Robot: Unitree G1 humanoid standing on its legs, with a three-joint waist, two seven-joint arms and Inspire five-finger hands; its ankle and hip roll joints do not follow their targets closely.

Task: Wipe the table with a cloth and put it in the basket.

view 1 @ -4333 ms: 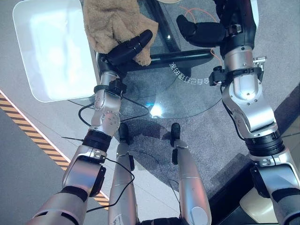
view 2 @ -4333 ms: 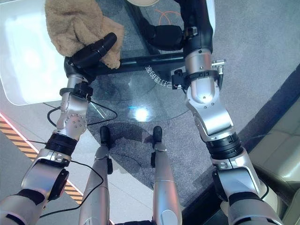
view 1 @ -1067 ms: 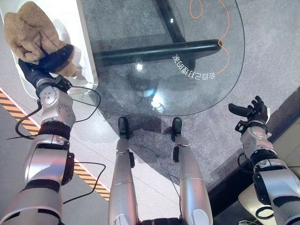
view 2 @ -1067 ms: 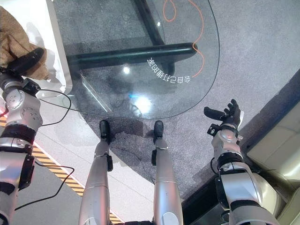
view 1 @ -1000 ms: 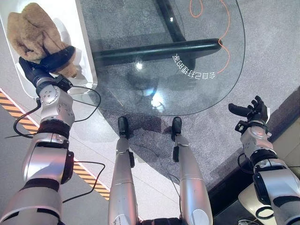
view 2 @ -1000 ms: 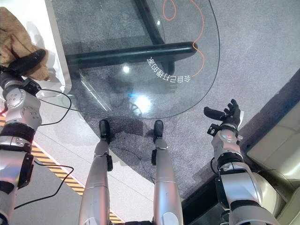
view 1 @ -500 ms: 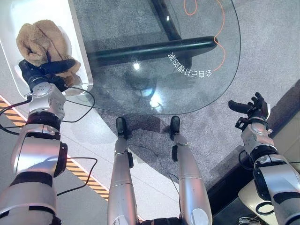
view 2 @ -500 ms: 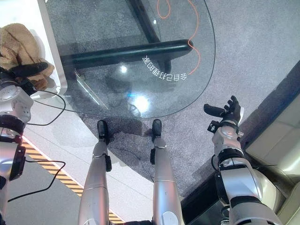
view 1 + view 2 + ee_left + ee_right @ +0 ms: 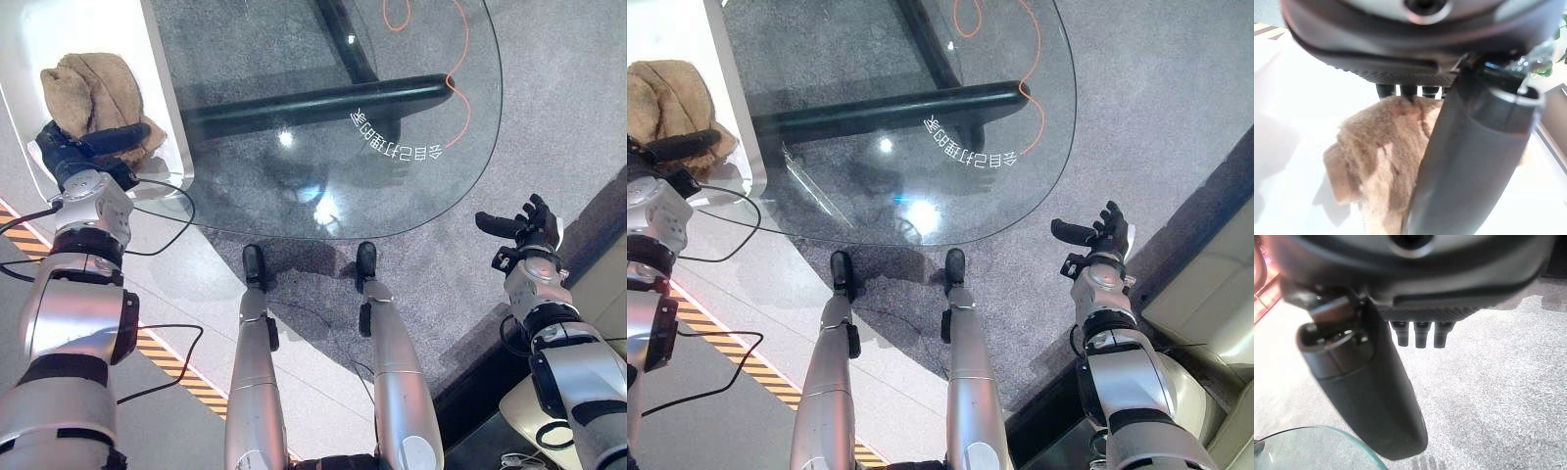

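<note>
cloth in the basket

the tan cloth lies bunched inside the white basket, on the left end of the glass counter. the left robot hand rests against the cloth, thumb laid across it, fingers clenched into it. the right robot hand hangs released over the carpet, right of the counter.

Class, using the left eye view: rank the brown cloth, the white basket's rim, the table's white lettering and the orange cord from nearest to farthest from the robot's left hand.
From the left hand:
1. Brown cloth, touching it, in the basket.
2. White basket's rim, just beside.
3. White lettering, mid-table.
4. Orange cord, at the table's far right edge.
</note>
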